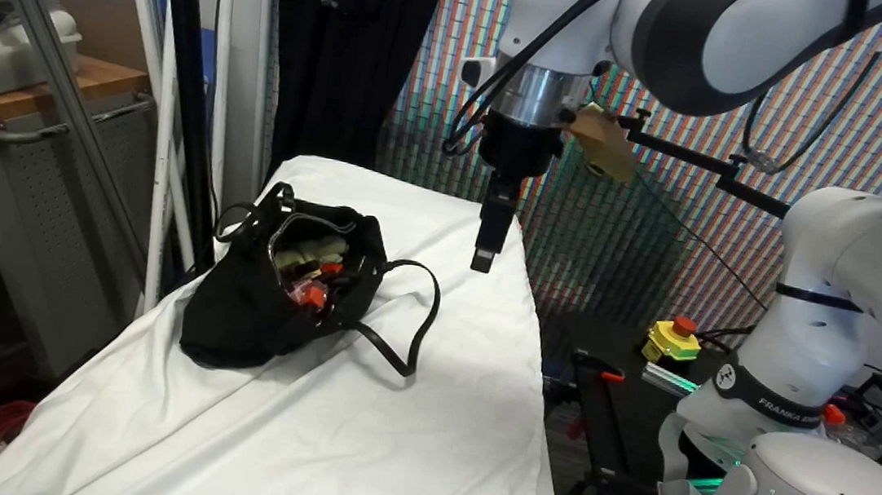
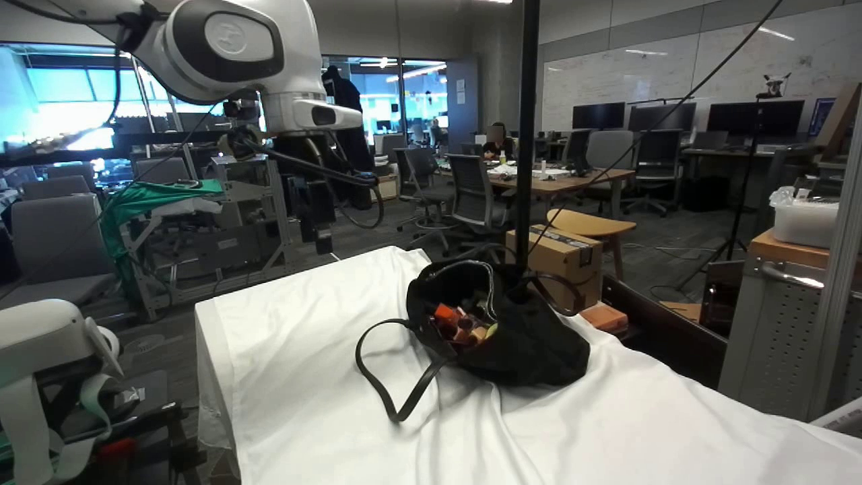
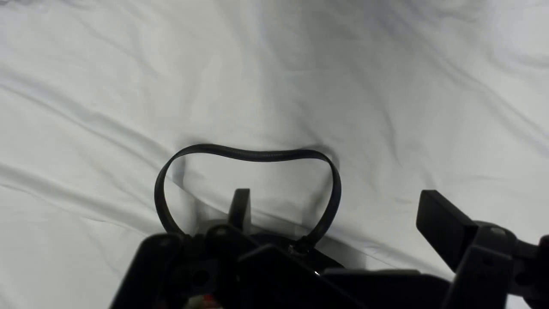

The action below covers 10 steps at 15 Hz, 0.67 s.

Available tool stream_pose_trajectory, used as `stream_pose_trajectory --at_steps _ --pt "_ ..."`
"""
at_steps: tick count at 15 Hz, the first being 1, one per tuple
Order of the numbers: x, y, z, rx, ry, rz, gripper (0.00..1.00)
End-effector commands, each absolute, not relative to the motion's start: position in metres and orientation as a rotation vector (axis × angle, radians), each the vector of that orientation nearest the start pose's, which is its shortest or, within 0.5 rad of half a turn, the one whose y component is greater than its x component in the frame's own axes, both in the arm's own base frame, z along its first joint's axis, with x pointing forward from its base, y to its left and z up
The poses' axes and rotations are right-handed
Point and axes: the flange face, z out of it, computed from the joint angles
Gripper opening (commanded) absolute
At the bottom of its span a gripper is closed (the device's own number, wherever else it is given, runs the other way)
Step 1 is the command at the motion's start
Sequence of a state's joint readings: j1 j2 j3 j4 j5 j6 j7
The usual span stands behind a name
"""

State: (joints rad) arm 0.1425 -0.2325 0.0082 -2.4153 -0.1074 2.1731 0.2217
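Note that the black bag [image 1: 248, 293] rests on the cloth-covered desk [image 1: 427, 459], tilted open toward your arm [image 1: 799, 351], apparently so its contents [image 1: 313, 295] lie exposed; one strap [image 3: 261, 156] loops outward. Your arm arches overhead with the hand [image 1: 482, 260] pointing down, clear of the bag, fingers [image 3: 444, 227] apart, gripping nothing.

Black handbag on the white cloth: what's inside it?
The black handbag shows orange-red pieces and olive-green material in its open mouth, too indistinct to name; anything deeper is hidden beneath them.
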Motion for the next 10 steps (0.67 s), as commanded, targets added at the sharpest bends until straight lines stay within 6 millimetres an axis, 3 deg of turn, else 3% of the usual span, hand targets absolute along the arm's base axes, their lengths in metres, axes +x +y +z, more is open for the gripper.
stream_pose_trajectory --at_steps 1,6,7,10 --pt "0.426 0.064 0.433 -3.182 -0.068 -0.077 1.00" --pt "0.417 0.061 0.455 -3.128 -0.180 -0.149 1.00" --pt "0.426 0.066 0.446 -3.157 -0.134 -0.118 1.00" --pt "0.425 0.067 0.445 -3.158 -0.140 -0.115 1.00"
